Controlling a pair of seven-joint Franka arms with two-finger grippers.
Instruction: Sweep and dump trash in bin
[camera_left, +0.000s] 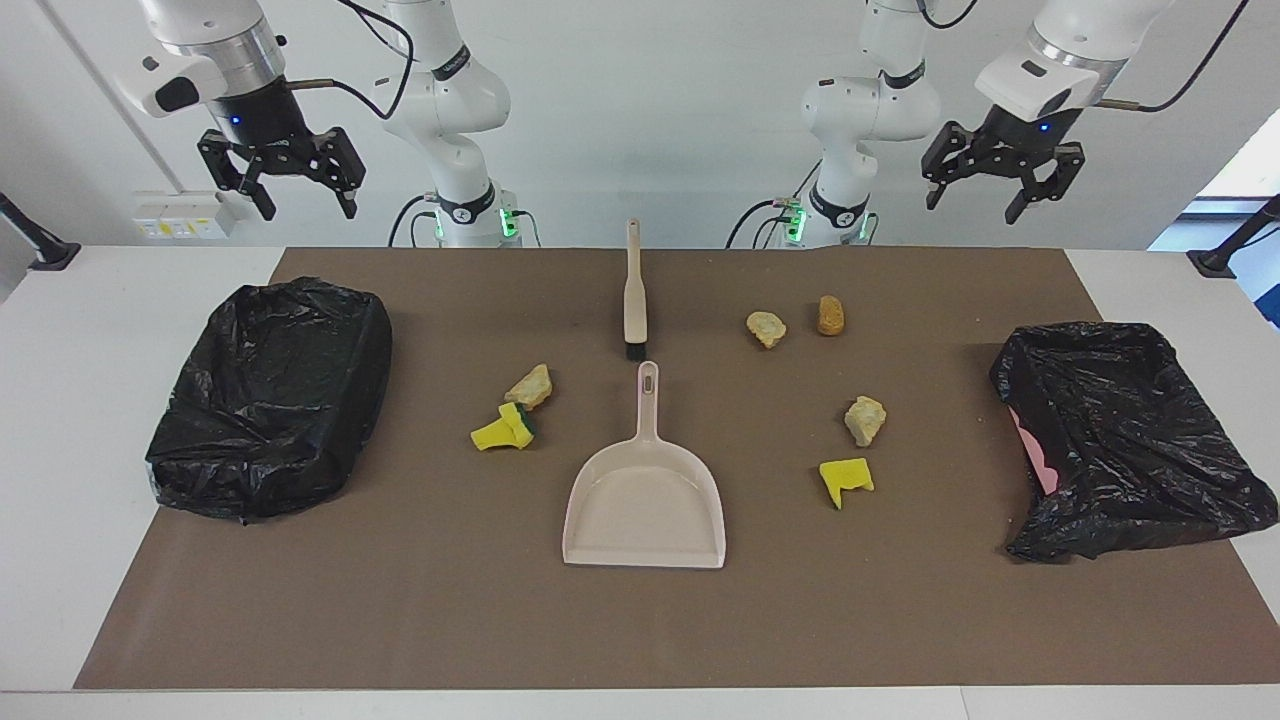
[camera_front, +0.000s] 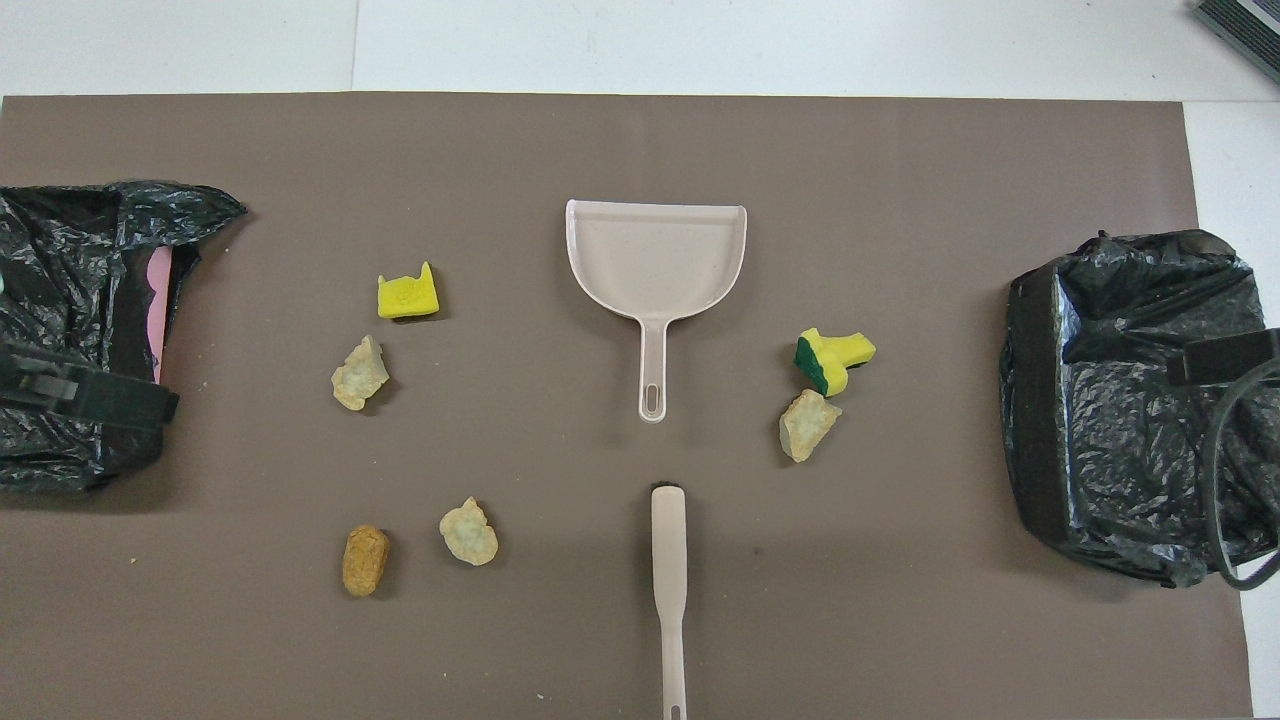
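six trash scraps (camera_front: 408, 297), one dustpan (camera_front: 655, 250), one brush (camera_front: 668, 560), two black-bagged bins (camera_left: 270, 395), maybe pink underneath one

Both views are bright and evenly lit by soft light from above, sharp from edge to edge with no motion blur. Shadows are faint and short: a soft dark patch hugs the dustpan (camera_left: 645, 500) and each black bin bag (camera_left: 272, 395). The crinkled plastic shows small white glints. The brown mat (camera_front: 640, 620) is matte and glare-free. Daylight whitens a window (camera_left: 1245, 170) in the facing view.
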